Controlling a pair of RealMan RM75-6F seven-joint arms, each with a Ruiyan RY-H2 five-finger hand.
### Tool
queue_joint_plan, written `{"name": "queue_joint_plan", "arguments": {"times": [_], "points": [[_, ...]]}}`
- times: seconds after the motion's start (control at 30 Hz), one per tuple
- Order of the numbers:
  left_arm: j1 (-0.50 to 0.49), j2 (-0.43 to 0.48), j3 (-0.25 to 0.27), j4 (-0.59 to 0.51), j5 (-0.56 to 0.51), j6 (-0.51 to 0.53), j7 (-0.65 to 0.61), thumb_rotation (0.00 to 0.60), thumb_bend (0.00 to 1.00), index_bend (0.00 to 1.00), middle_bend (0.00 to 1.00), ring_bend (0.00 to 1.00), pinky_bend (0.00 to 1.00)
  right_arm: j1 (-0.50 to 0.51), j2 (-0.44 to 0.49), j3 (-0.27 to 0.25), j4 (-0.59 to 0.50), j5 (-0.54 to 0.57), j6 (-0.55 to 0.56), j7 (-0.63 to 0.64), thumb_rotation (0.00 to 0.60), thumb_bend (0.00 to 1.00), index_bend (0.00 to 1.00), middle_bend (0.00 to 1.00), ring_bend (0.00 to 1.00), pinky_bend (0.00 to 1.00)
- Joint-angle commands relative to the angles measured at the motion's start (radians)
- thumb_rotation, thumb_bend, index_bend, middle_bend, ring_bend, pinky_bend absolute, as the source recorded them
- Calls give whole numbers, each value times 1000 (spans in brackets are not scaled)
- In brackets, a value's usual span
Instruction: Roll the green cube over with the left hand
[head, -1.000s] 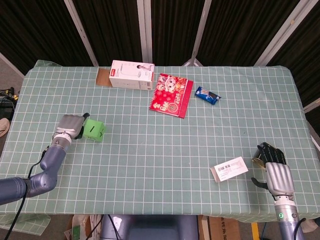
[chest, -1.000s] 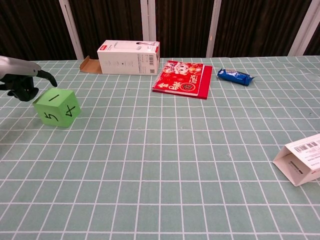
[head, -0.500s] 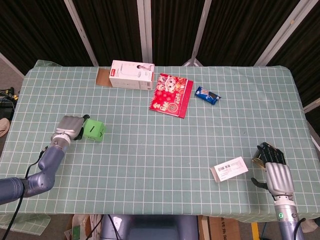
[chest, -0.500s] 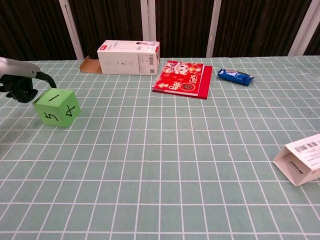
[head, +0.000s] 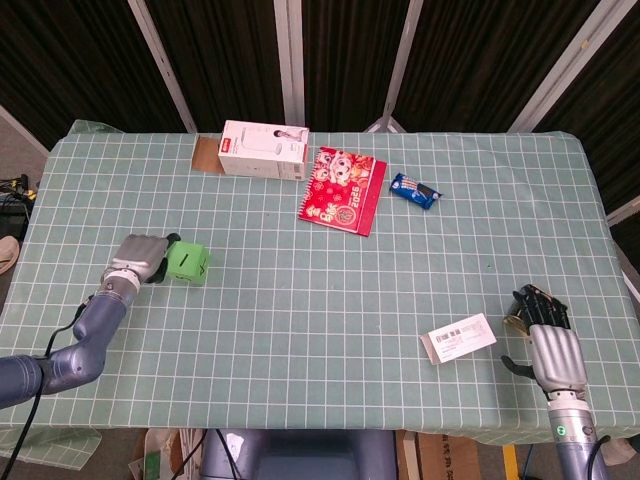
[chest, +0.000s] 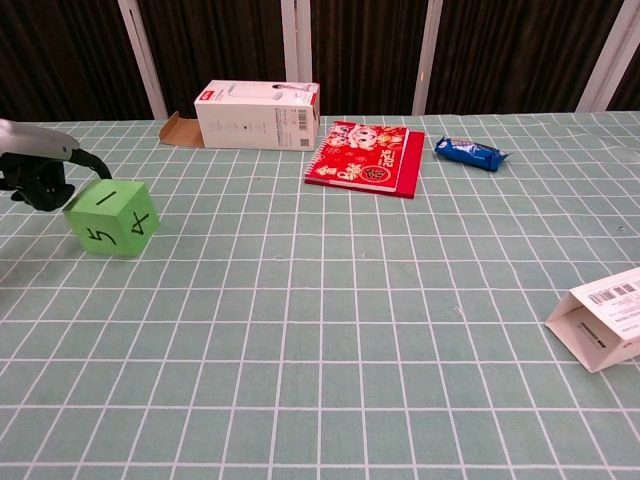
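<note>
Left hand (head: 140, 256) down at table level, far left, fingers dark and curled toward cube (head: 187, 262); cube just to its right, touching or nearly so, can't tell which. No real grip seen: nothing wrapped round cube, fingertips (chest: 92, 162) only at its upper back edge in chest view. How far apart fingers are: can't tell.

Cube sits flat on cloth (head: 300, 290), no tilt, "1" up, "5" and "4" on near faces. So roll prob. not done yet, judging by flat pose; contact stage at most. Left to do: tip cube over an edge so a new face comes up, then pull hand clear.

Farther right of left hand, well apart: white box (head: 263, 149), red booklet (head: 342, 189), blue packet (head: 414, 190), all toward far side. Nearer side, far right: small open white box, then right hand (head: 545, 335) just beside it, fingers loosely spread, holding nothing, idle.
</note>
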Motion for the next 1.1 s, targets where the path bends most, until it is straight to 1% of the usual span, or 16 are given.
{"name": "queue_joint_plan", "arguments": {"times": [0.03, 0.3, 0.57, 0.87, 1.1], "points": [[2, 22, 10, -21, 5, 4, 1, 600, 911, 169, 822, 749, 826, 1, -2, 0, 1, 0, -1, 0, 600, 185, 76, 14, 0, 18], [1, 75, 42, -70, -6, -5, 6, 600, 911, 169, 823, 750, 826, 5, -6, -2, 3, 2, -8, -3, 600, 185, 76, 13, 0, 17], [6, 93, 70, -77, 10, -17, 1, 600, 911, 169, 823, 751, 827, 5, -5, -2, 3, 5, -8, -5, 600, 185, 76, 14, 0, 18], [39, 94, 61, -90, 113, -21, -61, 600, 911, 169, 823, 751, 827, 3, 0, -2, -2, 7, -5, -4, 600, 186, 76, 14, 0, 18], [61, 104, 75, -112, 177, -26, -83, 600, 911, 169, 823, 751, 827, 5, 3, -4, -6, 8, -10, -1, 600, 186, 76, 14, 0, 18]]}}
